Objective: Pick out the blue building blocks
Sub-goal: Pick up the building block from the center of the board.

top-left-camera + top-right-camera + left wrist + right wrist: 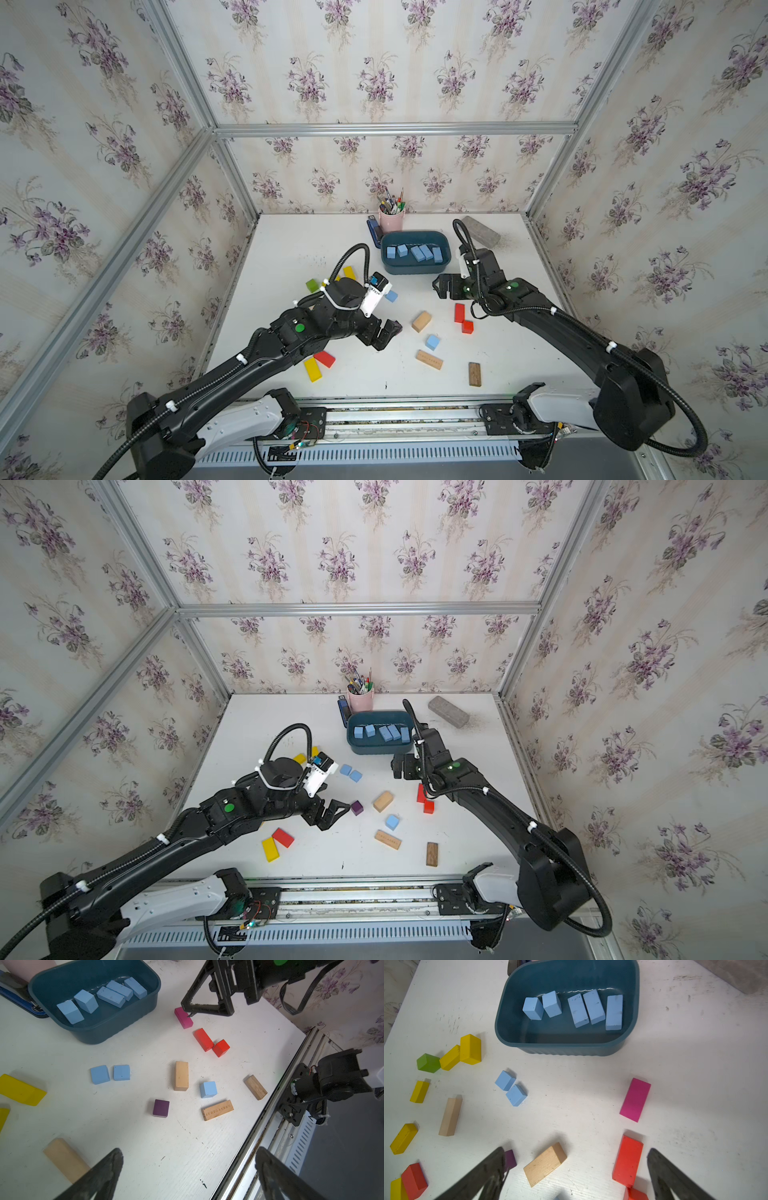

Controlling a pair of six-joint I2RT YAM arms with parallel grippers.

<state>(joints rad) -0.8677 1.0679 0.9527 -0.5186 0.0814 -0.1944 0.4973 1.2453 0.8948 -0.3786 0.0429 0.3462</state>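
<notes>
1. Blue blocks (424, 251): five lie in the tub (415, 269), three are out on the table (291, 249). Out: a pair of cubes (122, 1072) just beside each other mid-table, and a lone cube (432, 342) nearer the front, close to a tan block (421, 321).
2. Left gripper (336, 816): jaws wide, empty, hangs right by the purple cube (356, 807), with the lone cube near.
3. Right gripper (576, 1148): jaws wide, nothing between them, by the red blocks, a little in front of the tub.
4. Step, my read: fetch the next blue cube, with about five of eight done.
5. The lone cube looks easiest for the left gripper. Come straight down, jaws across two flat sides, clear of the tan block. Don't take the purple cube by mistake.
6. For the pair, grip the outer cube on its free faces, or the neighbour probably gets shoved.
7. Let go low over the tub's bare floor in front of the row, so the block likely won't bounce out.
8. Containers: the tub holds only blue blocks, two short and three bars, in a row. The cup (390, 222) behind it holds pens.
</notes>
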